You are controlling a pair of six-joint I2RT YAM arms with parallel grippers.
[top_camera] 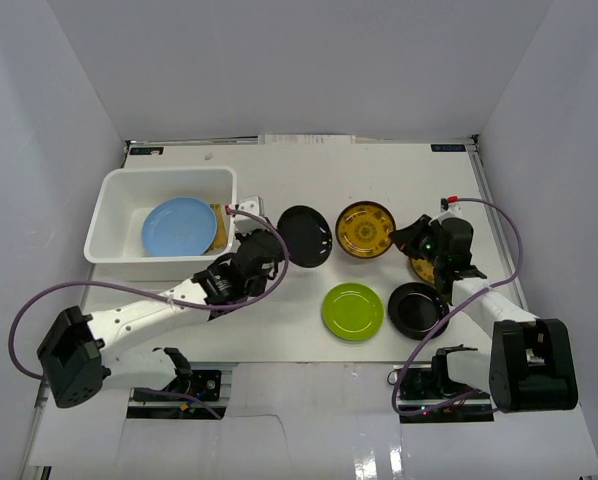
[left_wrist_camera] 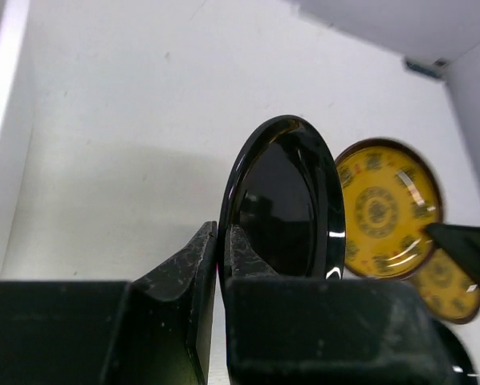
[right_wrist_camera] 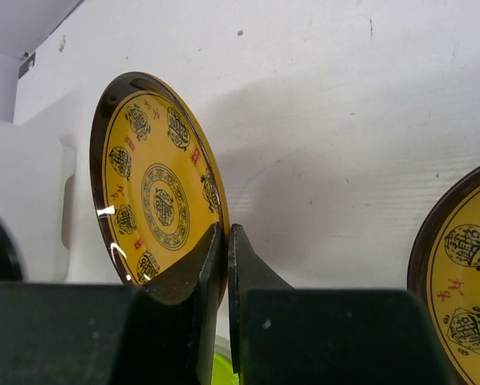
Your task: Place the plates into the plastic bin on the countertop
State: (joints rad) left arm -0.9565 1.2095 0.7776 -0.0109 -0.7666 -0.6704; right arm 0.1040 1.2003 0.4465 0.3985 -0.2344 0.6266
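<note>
1. Plates lie spread over the countertop (top_camera: 379, 170), the largest item in view: white and flat, with grey walls around it.
2. Plastic bin (top_camera: 107, 222) stands at far left. A light blue plate (top_camera: 179, 226) lies flat inside. A yellow edge (top_camera: 217, 228) shows just beside it, probably a bamboo plate, but too little shows to be sure.
3. Outside the bin, centre to right, are a gold-patterned plate (top_camera: 366, 229), a lime green plate (top_camera: 352, 311) and a loose black plate (top_camera: 416, 308) near the right base. A second gold-patterned plate (top_camera: 420, 268) is mostly hidden under the right arm.
4. Glossy black plate (left_wrist_camera: 288, 208) sits just beside the bin's right end. Its shadow suggests it is tipped off the surface.
5. Left gripper (left_wrist_camera: 221, 241) has its fingers pressed together on the glossy black plate's near rim, a shallow bite only.
6. Right gripper (right_wrist_camera: 226, 241) pinches the rim of the gold-patterned plate the same way, well apart from the bin.
7. Risks, as judged:
   - A thin rim grip on glaze means either plate could pivot or slip out during the swing.
   - The hanging edge of the glossy black plate could clip the bin's flared rim if carried too low.
   - A high release could chip it against the light blue plate.
   - The right arm must cross toward the left arm, so moving both together invites a collision.
</note>
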